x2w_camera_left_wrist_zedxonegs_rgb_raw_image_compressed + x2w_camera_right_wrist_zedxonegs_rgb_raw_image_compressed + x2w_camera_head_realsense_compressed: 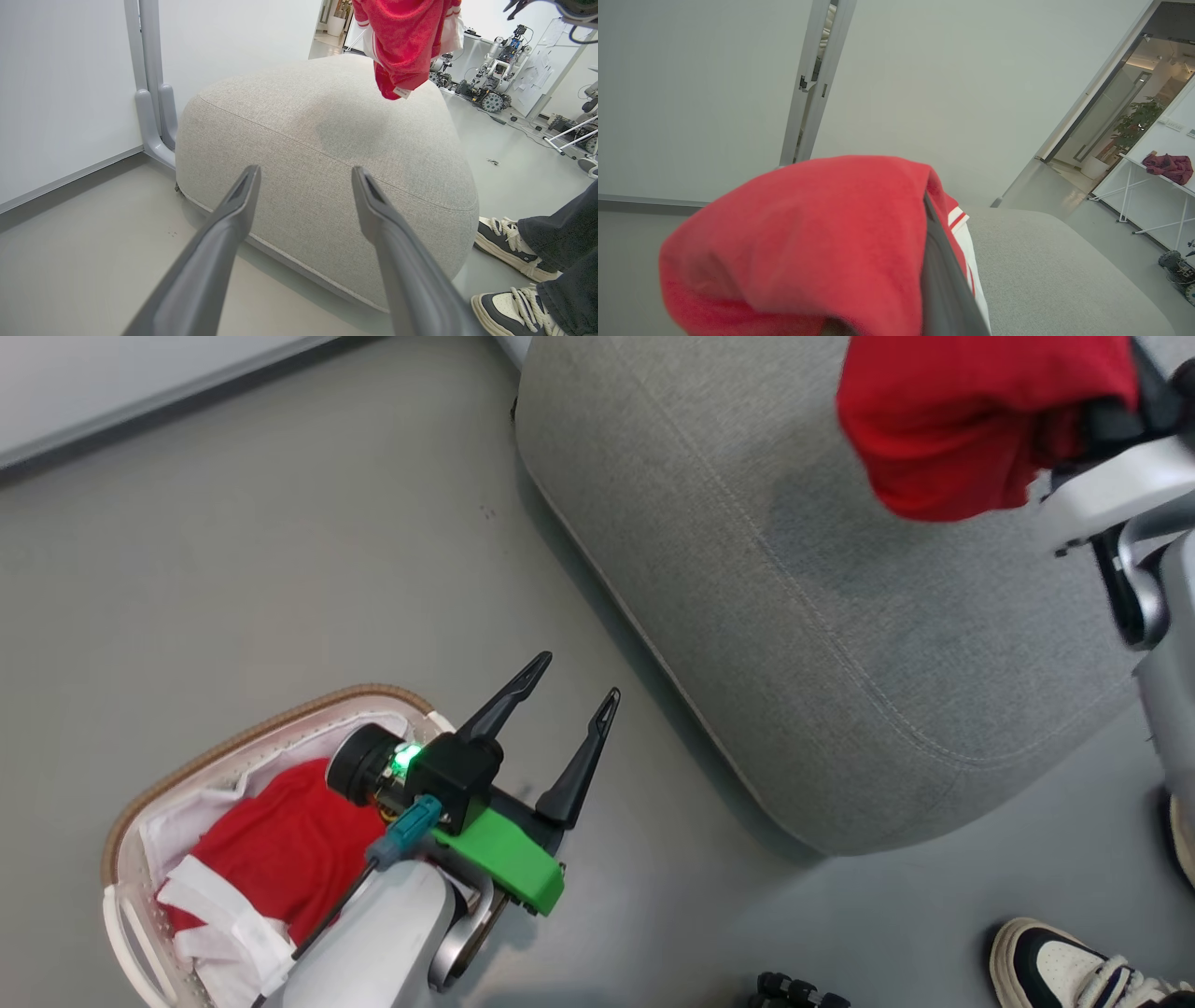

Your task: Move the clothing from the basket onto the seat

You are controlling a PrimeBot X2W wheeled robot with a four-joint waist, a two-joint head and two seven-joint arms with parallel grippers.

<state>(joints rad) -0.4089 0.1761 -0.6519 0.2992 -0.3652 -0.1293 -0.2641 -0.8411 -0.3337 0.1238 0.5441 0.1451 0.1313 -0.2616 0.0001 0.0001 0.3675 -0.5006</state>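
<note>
1. the right gripper (1106, 425) is clamped on a red garment (952, 420), which bunches over its fingers and hangs above the seat (794, 616) without touching it.
2. the left gripper (579, 677) is spread and empty over the floor, between the basket (233, 742) and the seat.
3. a second garment (280, 849) lies in the basket.
4. risk: if released from here, the cloth draped over the fingers may snag and drag back off the seat. a person's shoe (1055, 961) is close by.
</note>
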